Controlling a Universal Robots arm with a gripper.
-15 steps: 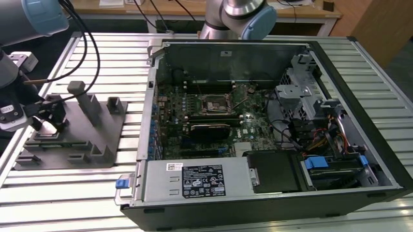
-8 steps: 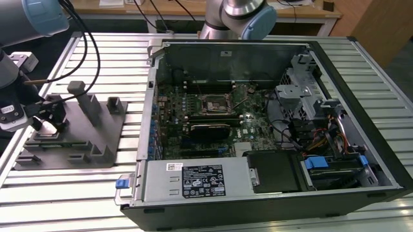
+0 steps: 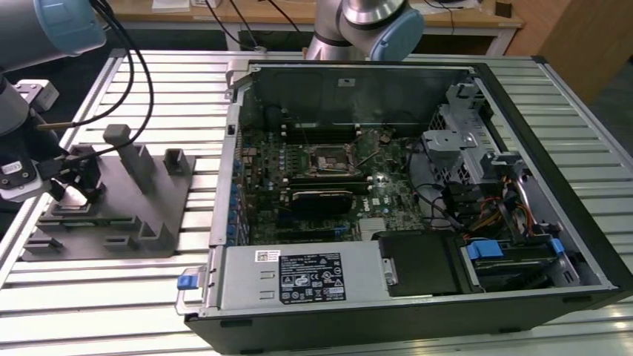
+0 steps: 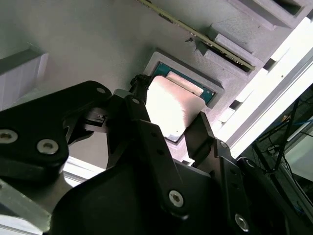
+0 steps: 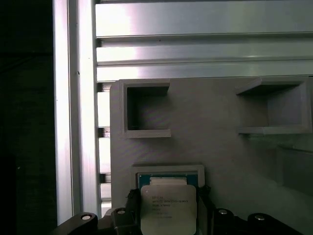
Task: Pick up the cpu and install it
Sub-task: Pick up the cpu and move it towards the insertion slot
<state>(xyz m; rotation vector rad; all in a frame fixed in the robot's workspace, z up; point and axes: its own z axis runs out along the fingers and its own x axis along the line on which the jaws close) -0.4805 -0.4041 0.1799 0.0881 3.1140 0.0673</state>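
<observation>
Exterior view: open computer case [image 3: 396,96]; second wrist view: tool [image 4: 168,105] straddles cpu [image 4: 172,111], grip cannot tell.

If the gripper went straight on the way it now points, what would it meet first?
Most likely the cpu, seated in the grey fixture's recess right ahead of the gripper in both wrist views; the gap between them is hard to judge.

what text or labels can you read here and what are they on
cpu top, first wrist view: printed lines, too blurred to read.
power supply label, exterior view: too small to read.
corner sticker beside it: too small to read.
case wall sticker: too small to read.
Nothing legible to quote.
</observation>
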